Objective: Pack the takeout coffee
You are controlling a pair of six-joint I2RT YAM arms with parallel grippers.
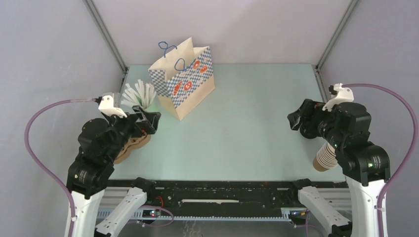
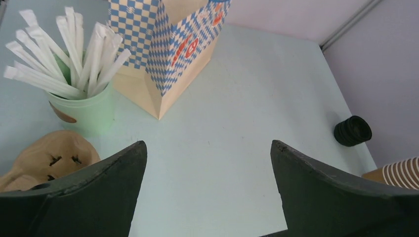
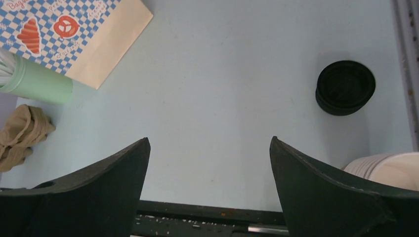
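Plainly, left gripper (image 2: 207, 143) and right gripper (image 3: 210, 139) both gape wide and empty, while a stack of black lids sits near the cup stack (image 3: 390, 170), which a careless reach could topple.

Checkered bag (image 1: 184, 81) upright at back, stacked cups (image 1: 326, 157) front right

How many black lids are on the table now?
Several: a stack of black lids near the right edge of the table, beyond the tan cup stack. The right arm hides it in the top view.
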